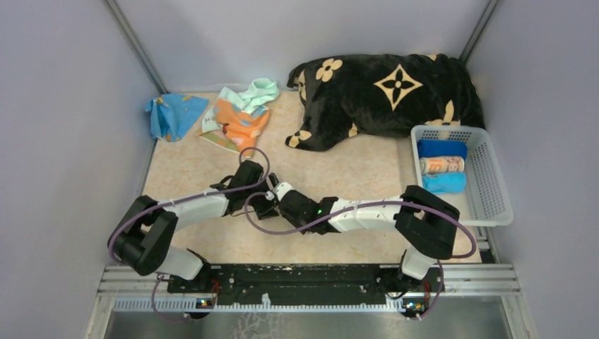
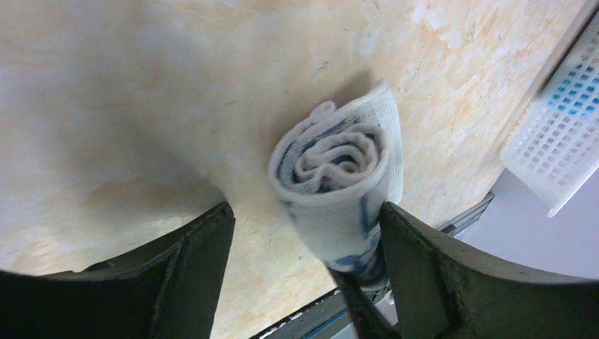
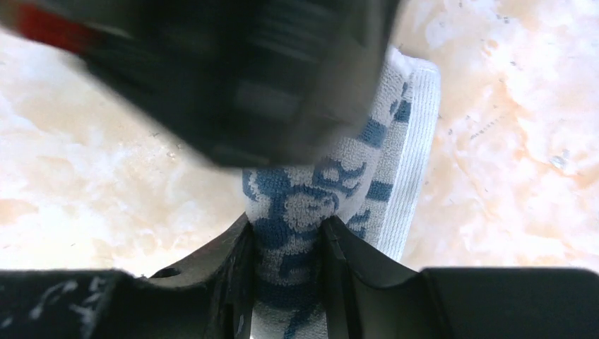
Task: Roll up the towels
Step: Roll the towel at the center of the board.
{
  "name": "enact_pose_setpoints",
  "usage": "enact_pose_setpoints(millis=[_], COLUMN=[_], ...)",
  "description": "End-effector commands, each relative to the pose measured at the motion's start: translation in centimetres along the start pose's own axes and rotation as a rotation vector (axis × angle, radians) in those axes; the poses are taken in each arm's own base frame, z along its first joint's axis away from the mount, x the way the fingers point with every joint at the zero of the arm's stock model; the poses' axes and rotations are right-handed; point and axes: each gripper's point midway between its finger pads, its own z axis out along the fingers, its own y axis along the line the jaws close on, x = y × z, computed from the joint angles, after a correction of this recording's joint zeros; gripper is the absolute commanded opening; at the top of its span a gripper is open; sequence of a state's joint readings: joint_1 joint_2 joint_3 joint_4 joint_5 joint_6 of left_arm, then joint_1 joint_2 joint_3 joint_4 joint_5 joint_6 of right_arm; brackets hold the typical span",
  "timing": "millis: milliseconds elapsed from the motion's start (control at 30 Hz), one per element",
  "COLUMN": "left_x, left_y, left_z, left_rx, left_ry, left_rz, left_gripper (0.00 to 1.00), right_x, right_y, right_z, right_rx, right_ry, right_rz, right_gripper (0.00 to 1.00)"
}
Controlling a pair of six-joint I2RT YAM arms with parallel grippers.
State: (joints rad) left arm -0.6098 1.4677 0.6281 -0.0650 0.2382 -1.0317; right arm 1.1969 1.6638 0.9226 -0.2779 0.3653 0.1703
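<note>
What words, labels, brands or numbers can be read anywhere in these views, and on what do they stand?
No text can be read in any view.
black blanket: beige flower motifs only, no letters.
orange rolled towel in the white basket: pale print, too small to read.
blue-patterned rolled towel: woven shapes, no legible letters or numbers.

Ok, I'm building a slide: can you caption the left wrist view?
Rolled blue-and-white towel, spiral end toward the camera, framed by the open left pincer, white basket at right.
</note>
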Motion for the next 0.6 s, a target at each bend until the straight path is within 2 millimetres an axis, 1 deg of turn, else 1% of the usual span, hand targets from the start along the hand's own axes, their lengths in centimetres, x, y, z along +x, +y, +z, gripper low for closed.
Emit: enact_pose_setpoints(millis=[0, 100, 233, 333, 400, 500, 567], left_x=[-0.4, -0.5, 0.1, 0.7, 0.9, 1.0, 1.0], left_y=[3.8, 3.0, 1.3, 0.4, -0.3, -0.3, -0.2], left_z=[-1.3, -2.3, -3.0, -2.6, -2.3, -1.5, -1.0], left_rx=[-0.064, 0.012, 0.12, 0.185, 0.221, 0.224, 0.224], left_ry=[-0.051, -0.073, -0.055, -0.015, 0.009, 0.024, 0.038], left_rz=[-0.028, -0.026, -0.029, -0.049, -0.054, -0.067, -0.079], left_gripper=[0.86, 0.9, 0.91, 0.9, 0.89, 0.85, 0.79], right_x=[0.4, -0.2, -0.5, -0.3, 0.4, 0.9, 1.1], right_y=[3.4, 3.4, 3.3, 3.1, 3.0, 2.7, 2.6], right_z=[-0.4, -1.2, -1.3, -1.0, -0.4, 0.1, 0.3], right_rx=[-0.4, -0.551, -0.696, -0.78, -0.814, -0.82, -0.827], right_ry=[0.006, -0.026, -0.038, -0.035, -0.013, 0.002, 0.009], right_rz=[0.131, 0.223, 0.33, 0.422, 0.485, 0.527, 0.552], right_gripper=[0.31, 0.31, 0.32, 0.32, 0.32, 0.32, 0.33])
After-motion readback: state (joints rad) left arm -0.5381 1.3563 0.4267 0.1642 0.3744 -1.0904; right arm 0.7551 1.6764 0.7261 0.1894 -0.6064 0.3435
